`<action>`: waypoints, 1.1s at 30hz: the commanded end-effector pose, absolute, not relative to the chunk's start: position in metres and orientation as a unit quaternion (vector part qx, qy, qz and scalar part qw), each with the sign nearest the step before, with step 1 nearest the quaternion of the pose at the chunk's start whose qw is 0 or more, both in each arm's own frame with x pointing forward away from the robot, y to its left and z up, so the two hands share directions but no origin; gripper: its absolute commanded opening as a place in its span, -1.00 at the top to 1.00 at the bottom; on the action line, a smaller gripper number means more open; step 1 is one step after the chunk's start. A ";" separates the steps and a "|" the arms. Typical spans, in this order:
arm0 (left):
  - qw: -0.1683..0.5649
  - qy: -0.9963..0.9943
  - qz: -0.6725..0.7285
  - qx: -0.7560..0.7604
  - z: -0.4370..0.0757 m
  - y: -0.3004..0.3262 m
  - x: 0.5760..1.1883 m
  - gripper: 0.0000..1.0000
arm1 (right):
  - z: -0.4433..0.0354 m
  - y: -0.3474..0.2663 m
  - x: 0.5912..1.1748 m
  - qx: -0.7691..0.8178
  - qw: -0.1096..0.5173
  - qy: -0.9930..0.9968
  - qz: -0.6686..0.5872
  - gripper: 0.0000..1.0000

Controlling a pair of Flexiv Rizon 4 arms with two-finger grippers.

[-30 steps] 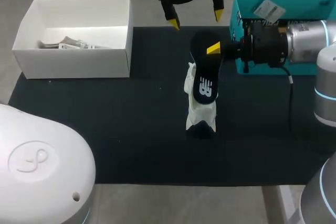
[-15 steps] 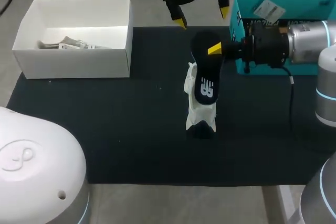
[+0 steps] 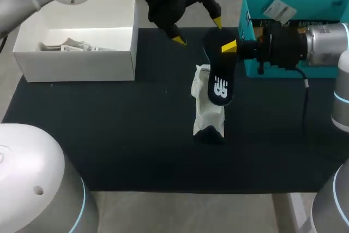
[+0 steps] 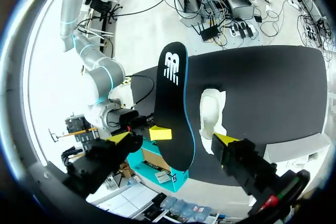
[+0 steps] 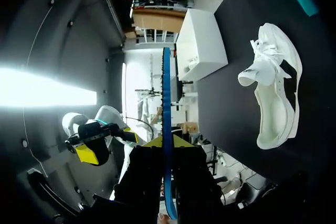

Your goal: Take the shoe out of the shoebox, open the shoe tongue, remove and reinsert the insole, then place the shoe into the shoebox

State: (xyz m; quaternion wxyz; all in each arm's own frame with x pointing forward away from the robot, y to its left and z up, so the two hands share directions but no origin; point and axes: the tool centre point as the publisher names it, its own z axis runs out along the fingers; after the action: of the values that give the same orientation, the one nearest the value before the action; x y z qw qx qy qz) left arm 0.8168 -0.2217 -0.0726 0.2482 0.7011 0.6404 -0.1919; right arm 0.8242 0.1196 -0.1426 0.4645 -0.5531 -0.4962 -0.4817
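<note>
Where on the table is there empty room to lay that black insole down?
The black mat is bare between the white box and the shoe, and along its near edge. It is crowded beyond the shoe, where the left gripper, the right gripper and the insole meet beside the teal shoebox.

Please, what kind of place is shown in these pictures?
Probably a robot test bench: a black mat carries a white shoe and a white shoebox, and the right claw holds the insole.

Matt black insole [image 3: 220, 75], smooth face. White shoe [image 3: 206, 114]: matt cloth upper. Dark matt table mat [image 3: 109, 145]. Matt white cardboard shoebox [image 3: 76, 64] upper left. Glossy white arm shell [image 3: 32, 189] lower left.
</note>
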 end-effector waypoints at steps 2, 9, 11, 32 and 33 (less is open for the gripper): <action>0.378 0.586 -0.278 0.660 -0.088 -0.197 0.813 -1.00 | -0.142 0.117 0.822 -0.550 0.468 -0.491 -0.487 1.00; 0.455 0.542 -0.323 0.629 -0.095 -0.203 0.817 -1.00 | -0.136 0.117 0.822 -0.542 0.475 -0.484 -0.497 1.00; 0.469 0.532 -0.339 0.618 -0.097 -0.206 0.818 -1.00 | -0.134 0.117 0.822 -0.540 0.476 -0.483 -0.500 1.00; 0.552 0.521 -0.390 0.521 -0.113 -0.246 0.818 -0.56 | -0.116 0.121 0.820 -0.514 0.499 -0.455 -0.530 1.00; 0.552 0.521 -0.389 0.522 -0.113 -0.246 0.818 -0.40 | -0.116 0.121 0.821 -0.514 0.499 -0.455 -0.530 1.00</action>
State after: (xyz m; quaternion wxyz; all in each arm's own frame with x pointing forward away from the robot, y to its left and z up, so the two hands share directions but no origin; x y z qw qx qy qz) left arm 0.8194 -0.2438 -0.1084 0.5125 0.5491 0.5557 -0.3564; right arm 0.8218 0.1203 -0.1162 0.5002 -0.5123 -0.4557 -0.5288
